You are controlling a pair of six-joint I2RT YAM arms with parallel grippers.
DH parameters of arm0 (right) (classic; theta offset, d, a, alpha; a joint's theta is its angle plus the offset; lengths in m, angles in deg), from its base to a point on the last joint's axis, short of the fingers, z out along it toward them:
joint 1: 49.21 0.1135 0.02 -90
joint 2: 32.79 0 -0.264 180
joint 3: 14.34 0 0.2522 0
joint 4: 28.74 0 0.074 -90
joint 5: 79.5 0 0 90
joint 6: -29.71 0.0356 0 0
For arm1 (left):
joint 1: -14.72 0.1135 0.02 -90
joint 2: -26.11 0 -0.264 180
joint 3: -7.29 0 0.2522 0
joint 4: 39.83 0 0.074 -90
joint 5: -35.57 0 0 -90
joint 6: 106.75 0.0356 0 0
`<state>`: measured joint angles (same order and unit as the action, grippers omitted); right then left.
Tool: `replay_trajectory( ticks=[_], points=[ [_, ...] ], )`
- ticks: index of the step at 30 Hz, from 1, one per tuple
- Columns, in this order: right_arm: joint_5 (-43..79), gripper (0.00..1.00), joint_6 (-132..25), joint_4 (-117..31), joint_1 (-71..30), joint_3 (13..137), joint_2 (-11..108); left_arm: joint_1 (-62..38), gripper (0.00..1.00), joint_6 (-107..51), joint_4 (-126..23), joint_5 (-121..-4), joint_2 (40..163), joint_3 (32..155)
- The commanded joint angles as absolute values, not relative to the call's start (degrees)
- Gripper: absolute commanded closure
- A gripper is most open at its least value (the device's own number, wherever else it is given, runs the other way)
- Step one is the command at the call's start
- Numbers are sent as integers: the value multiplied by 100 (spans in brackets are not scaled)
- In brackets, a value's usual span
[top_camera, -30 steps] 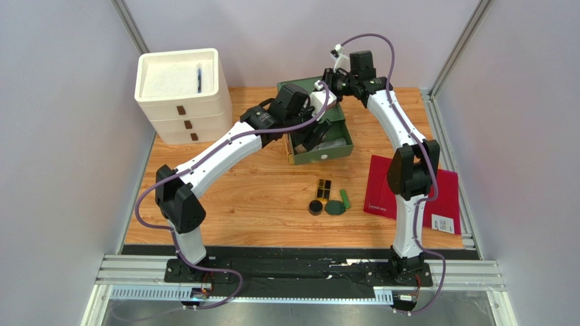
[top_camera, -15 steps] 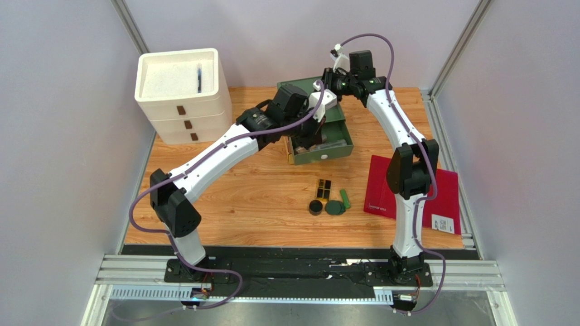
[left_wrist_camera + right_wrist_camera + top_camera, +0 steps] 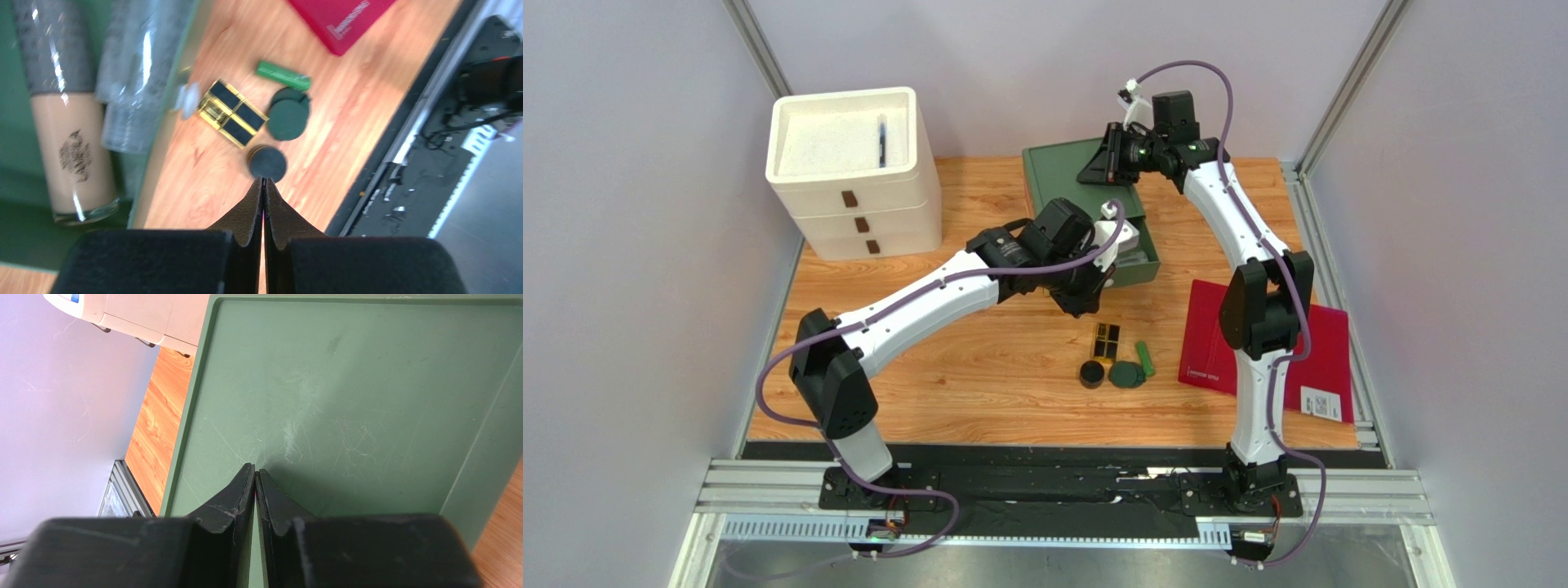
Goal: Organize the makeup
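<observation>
A beige tube (image 3: pixel 70 135) and a clear tube (image 3: pixel 135 73) lie inside the green box (image 3: pixel 1145 251). On the wood in front of it sit a black-and-gold case (image 3: pixel 1107 339), a round black jar (image 3: pixel 1092 374), a dark green compact (image 3: pixel 1125 375) and a bright green stick (image 3: pixel 1146 359). My left gripper (image 3: pixel 1090 298) hovers above the box's front wall, shut and holding nothing, and in its wrist view the tips (image 3: pixel 263 179) point at the jar (image 3: pixel 267 164). At the box's flat top my right gripper (image 3: pixel 255 471) is shut, tips at the top's upper face, with nothing seen pinched.
A white drawer unit (image 3: pixel 852 172) stands at the back left. A flat dark red folder (image 3: pixel 1326 355) lies to the right of the makeup, partly under the right arm. The black rail (image 3: pixel 1063 472) carrying the arm bases runs along the near edge.
My left gripper shut with nothing in it and drew back out of the box towards its front wall. The right arm stayed put, and the box's top now shows uncovered.
</observation>
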<state>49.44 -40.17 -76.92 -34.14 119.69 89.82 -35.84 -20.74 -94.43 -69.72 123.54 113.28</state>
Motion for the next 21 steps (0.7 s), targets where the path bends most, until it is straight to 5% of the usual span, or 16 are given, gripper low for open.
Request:
replay_trajectory(
  ticks=[1, 21],
  points=[
    [4539, 85, -4174, -8364, -3392, 11702, 9439, -3564, 100, -2018, -9069, -6140, 12332, 11229],
    [4557, 85, -4157, -8381, -3392, 11667, 9403, -3002, 100, -2097, -8585, -3537, 13316, 12353]
  ],
)
